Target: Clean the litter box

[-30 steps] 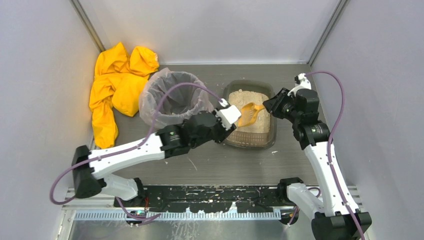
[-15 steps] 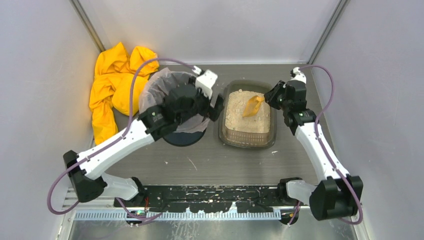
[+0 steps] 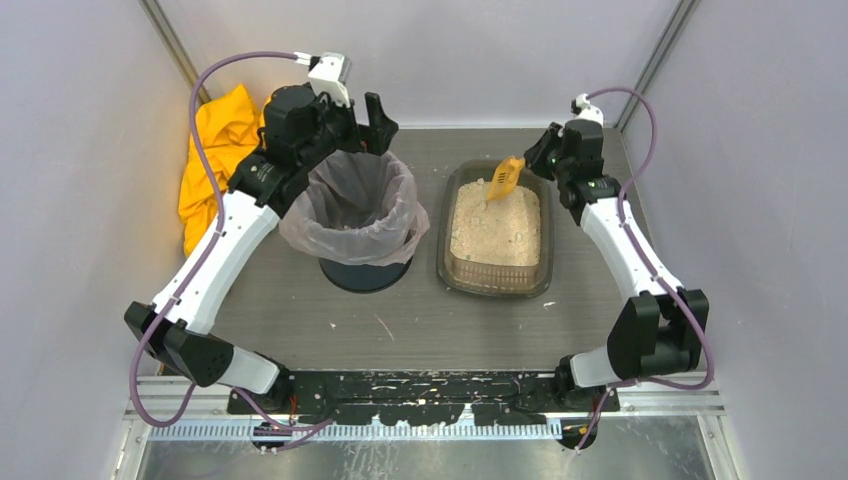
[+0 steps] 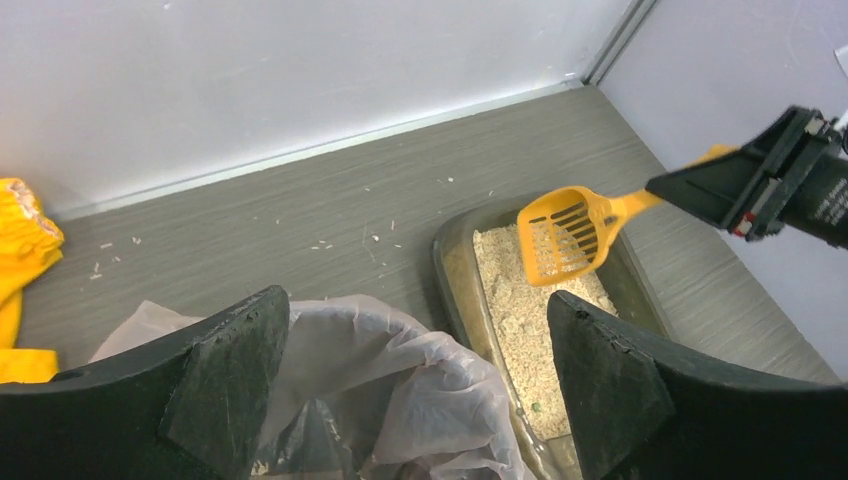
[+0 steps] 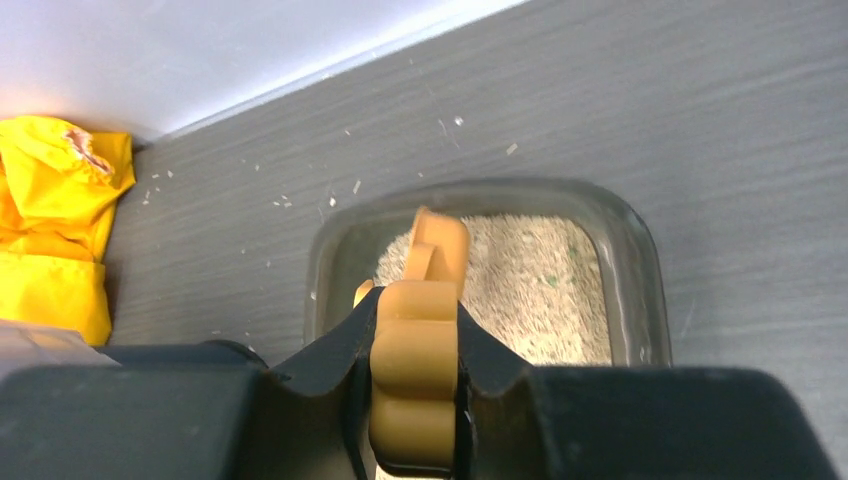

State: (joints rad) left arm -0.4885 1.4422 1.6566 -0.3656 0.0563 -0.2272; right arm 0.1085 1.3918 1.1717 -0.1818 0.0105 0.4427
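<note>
Top external: right gripper [image 3: 538, 163] clenched on orange scoop [image 3: 506, 176] above litter box [image 3: 444, 262]; left gripper [image 3: 372, 118] spread wide, empty, above lined bin [image 3: 366, 276].

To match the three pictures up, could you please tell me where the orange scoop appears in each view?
Top external: the scoop is upper centre-right, over the far end of the litter box, held by the right hand.
Left wrist: right of centre, its slotted head above the box's litter.
Right wrist: bottom centre, its handle clamped between the fingers.
Shared landmark: the litter box, in all three views.
</note>
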